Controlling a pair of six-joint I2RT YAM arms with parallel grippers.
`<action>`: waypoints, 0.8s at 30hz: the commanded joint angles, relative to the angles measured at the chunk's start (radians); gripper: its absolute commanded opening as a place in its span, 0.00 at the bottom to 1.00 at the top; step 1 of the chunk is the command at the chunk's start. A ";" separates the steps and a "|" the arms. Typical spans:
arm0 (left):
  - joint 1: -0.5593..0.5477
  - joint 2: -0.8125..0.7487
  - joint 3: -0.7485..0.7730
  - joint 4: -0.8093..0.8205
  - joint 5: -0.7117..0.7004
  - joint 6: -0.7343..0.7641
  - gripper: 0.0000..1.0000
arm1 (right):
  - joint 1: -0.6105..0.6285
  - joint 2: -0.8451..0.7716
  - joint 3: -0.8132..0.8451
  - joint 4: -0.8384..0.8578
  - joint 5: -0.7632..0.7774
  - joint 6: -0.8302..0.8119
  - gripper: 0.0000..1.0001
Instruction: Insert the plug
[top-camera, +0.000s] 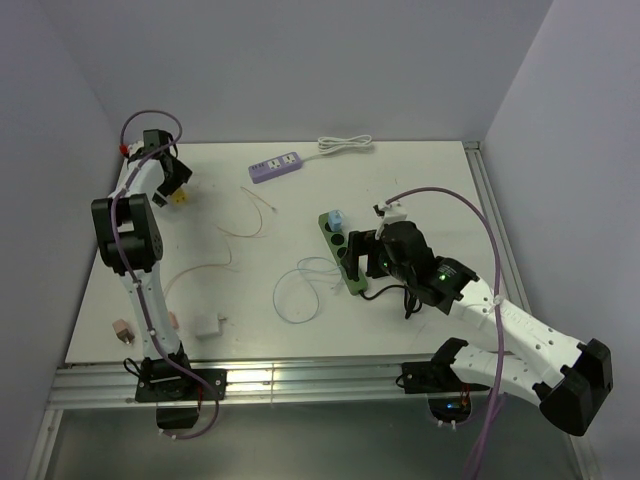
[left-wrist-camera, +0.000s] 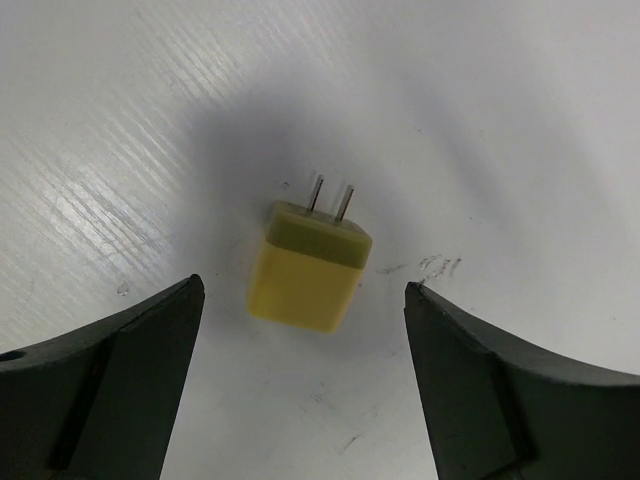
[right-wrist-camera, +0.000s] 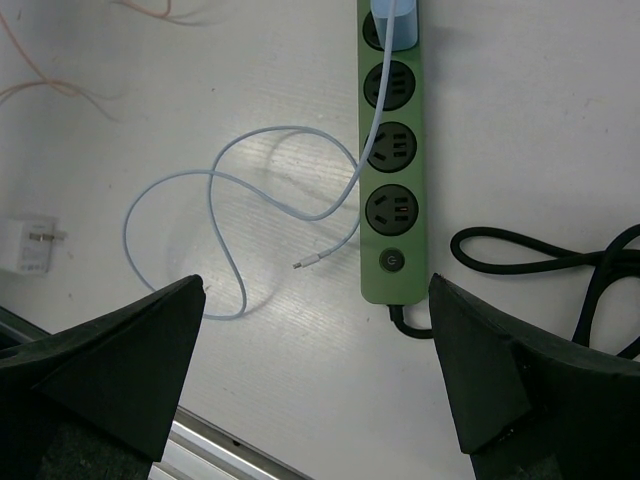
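Plug first: the yellow plug (left-wrist-camera: 308, 265) lies on its side at the far left of the white table (top-camera: 420, 180). Its prongs point away from my left wrist camera. My left claw (left-wrist-camera: 303, 288) is spread wide with a finger on either side of the plug, touching nothing and holding nothing. My right claw (right-wrist-camera: 316, 284) is just as wide and empty, above the switch end of the green power strip (right-wrist-camera: 392, 150) near the table's middle. A purple power strip (top-camera: 276, 165) lies near the far edge. A pale blue cable (right-wrist-camera: 230, 180) loops beside the green strip. A blue adapter (right-wrist-camera: 392, 25) fills the far socket of the green strip. A small white charger (right-wrist-camera: 25, 245) lies well apart, to the left.
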 joint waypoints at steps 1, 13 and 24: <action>0.000 -0.002 0.007 0.023 -0.023 0.037 0.87 | 0.001 -0.001 -0.004 0.042 0.026 0.011 1.00; -0.001 0.033 0.005 0.043 -0.025 0.065 0.72 | 0.002 -0.012 -0.018 0.062 -0.029 0.029 1.00; 0.000 -0.037 -0.060 0.069 0.024 0.080 0.00 | -0.001 -0.061 -0.028 0.025 0.112 0.032 1.00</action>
